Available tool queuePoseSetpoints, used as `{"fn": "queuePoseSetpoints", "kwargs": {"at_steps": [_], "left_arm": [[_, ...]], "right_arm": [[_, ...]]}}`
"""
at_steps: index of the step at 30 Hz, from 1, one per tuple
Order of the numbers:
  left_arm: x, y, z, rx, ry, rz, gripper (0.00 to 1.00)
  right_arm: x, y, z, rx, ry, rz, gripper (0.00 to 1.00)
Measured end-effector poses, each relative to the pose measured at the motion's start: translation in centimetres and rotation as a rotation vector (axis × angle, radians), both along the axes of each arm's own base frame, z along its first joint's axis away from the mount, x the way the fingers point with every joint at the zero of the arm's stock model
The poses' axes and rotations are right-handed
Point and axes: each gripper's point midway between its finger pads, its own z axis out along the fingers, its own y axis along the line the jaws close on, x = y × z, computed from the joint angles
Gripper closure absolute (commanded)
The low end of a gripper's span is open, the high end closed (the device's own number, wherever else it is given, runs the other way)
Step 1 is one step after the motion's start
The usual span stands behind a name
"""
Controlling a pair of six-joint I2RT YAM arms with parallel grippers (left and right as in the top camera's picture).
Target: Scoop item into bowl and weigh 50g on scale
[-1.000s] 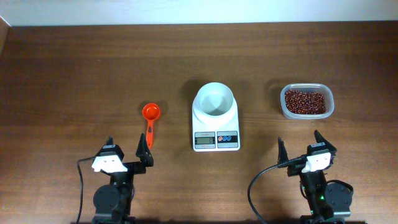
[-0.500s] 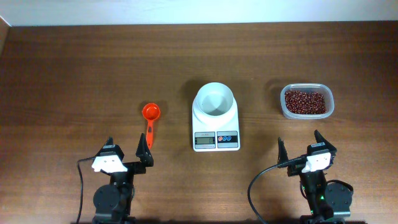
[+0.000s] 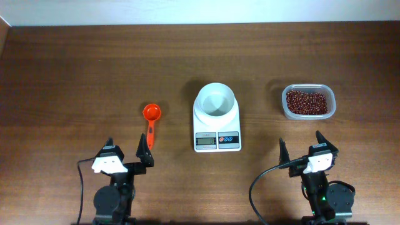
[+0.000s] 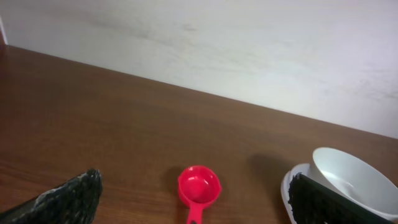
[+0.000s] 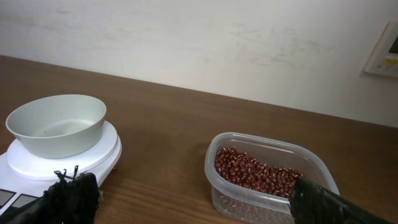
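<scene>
nearest the robot, the left gripper [image 3: 127,147] and the right gripper [image 3: 300,145] both hover low over the table [image 3: 75,75] with their fingers spread apart and nothing between them. just ahead of the left one lies a red-orange scoop [image 3: 150,128], its handle pointing back so that the end sits just beside one finger. it looks like light, stiff plastic, and the thin handle near its end seems the sensible place to pinch, though it may swivel in the grip if held loosely. further out, in the middle, sits the scale [image 3: 217,141], white and rectangular, with its display too small to read, and on its platform rests the bowl [image 3: 201,94], round, white and empty, probably light enough to shift if bumped. well off to the right, ahead of the right gripper, a clear tub [image 3: 283,103] holds the beans [image 3: 306,102]. they are small, oval and dark reddish-brown, filling the tub in a loose, fairly even layer. being hard, smooth and free-running, they would likely roll off a tilted scoop and scatter, so they should be dug from the heap and carried level.
</scene>
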Motion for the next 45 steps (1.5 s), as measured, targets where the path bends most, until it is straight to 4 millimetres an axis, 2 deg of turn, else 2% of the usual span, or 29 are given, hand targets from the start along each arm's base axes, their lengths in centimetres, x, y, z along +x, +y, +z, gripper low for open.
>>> {"fn": "queuePoseSetpoints", "kwargs": {"at_steps": [14,19,23,29,32,35,37,39,40,41,43,44,45], "left_arm": [[0.0,0.3,-0.1,0.002,0.005,0.018,0.01],[0.0,-1.0,-0.4,-0.003,0.017,-0.061,0.01],[-0.4,-1.3,-0.6,-0.003,0.059,-0.074,0.01],[-1.0,-1.3,1.7,-0.002,0.129,-0.081,0.01],[-0.4,-1.6,2.3,-0.001,0.249,-0.091,0.01],[1.4,-2.1,4.9,-0.004,0.384,-0.112,0.01],[2.2,-2.2,5.0,-0.005,0.491,-0.113,0.01],[4.6,-2.4,5.5,-0.006,0.605,-0.116,0.01],[4.8,-2.4,5.1,-0.006,0.643,-0.116,0.01],[5.5,-2.5,5.3,-0.006,0.654,-0.115,0.04],[6.3,-2.5,4.5,-0.003,0.694,-0.116,0.79],[6.3,-2.5,4.2,-0.005,0.706,-0.115,0.99],[6.3,-2.5,3.7,-0.005,0.724,-0.115,1.0]], "right_arm": [[0.0,0.0,0.0,0.0,0.0,0.0,0.01],[0.0,0.0,0.0,0.0,0.0,0.0,0.01],[0.0,0.0,0.0,0.0,0.0,0.0,0.01],[0.0,0.0,0.0,0.0,0.0,0.0,0.01],[0.0,0.0,0.0,0.0,-0.001,0.0,0.01],[0.0,0.0,0.1,0.0,-0.002,0.0,0.01],[0.0,0.0,0.0,0.0,-0.002,0.0,0.01],[0.0,0.0,0.0,0.0,-0.001,0.0,0.01],[0.0,0.0,0.0,0.0,-0.002,0.0,0.01],[0.0,0.0,0.0,0.0,-0.001,0.0,0.01],[0.0,0.0,0.0,0.0,-0.002,0.0,0.01],[0.0,0.0,0.0,0.0,-0.002,0.0,0.01],[0.0,0.0,0.0,0.0,-0.002,0.0,0.01]]}}
